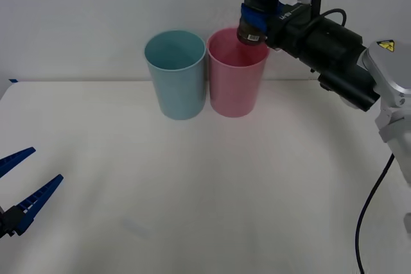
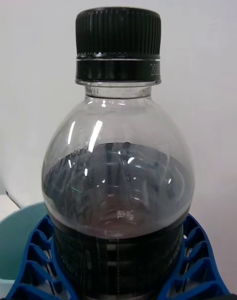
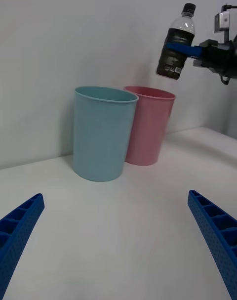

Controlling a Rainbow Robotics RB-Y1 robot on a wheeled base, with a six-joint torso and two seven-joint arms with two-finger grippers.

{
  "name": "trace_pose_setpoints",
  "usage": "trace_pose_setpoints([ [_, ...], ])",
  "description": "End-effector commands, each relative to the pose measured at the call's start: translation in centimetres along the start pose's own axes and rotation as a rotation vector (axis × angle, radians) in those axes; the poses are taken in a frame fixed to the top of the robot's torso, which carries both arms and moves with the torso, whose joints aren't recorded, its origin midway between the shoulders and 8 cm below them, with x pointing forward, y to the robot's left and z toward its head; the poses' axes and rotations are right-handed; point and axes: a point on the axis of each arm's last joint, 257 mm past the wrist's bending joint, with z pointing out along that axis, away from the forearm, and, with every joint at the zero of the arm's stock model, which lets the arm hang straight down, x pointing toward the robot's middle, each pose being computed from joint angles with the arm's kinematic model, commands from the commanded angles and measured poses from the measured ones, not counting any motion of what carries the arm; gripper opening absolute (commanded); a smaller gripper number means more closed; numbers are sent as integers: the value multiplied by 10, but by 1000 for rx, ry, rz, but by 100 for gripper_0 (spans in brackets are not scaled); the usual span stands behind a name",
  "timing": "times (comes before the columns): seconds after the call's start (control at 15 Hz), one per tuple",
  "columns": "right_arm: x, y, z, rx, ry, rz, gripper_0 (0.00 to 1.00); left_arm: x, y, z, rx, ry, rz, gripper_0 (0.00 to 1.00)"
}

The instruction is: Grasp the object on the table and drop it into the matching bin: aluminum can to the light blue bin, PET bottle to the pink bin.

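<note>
wall (image 1: 77, 17): plain pale grey | meets the white tabletop's far edge | light: soft, even

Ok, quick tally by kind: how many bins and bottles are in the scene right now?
Bins: 2, the light blue bin and the pink bin.
PET bottles: 1, the PET bottle held in the right pincer.
Total: 3.

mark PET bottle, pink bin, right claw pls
PET bottle (image 3: 174, 53): left wrist view, on the dark label band.
pink bin (image 1: 235, 88): front view, on the outer wall.
right claw (image 1: 257, 14): front view, between its blue fingertips on the bottle.
</note>
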Motion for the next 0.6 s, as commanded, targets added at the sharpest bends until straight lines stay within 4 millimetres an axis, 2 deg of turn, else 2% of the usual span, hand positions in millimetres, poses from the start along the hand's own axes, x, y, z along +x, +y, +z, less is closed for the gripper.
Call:
trace_pose_setpoints([
  [0.07, 10, 0, 21, 4, 28, 9, 0, 0, 0, 0, 0, 0, 0, 100],
  [0.2, 18, 1, 32, 8, 53, 2, 1, 0, 0, 0, 0, 0, 0, 100],
  [0.4, 21, 3, 35, 12, 57, 5, 11, 0, 0, 0, 0, 0, 0, 100],
  [0.47, 21, 4, 36, 9, 57, 4, 20, 0, 0, 0, 0, 0, 0, 100],
  [0.53, 22, 6, 36, 6, 58, 1, 75, 0, 0, 0, 0, 0, 0, 100],
  [0.6, 21, 5, 36, 5, 58, -2, 100, 0, 0, 0, 0, 0, 0, 100],
])
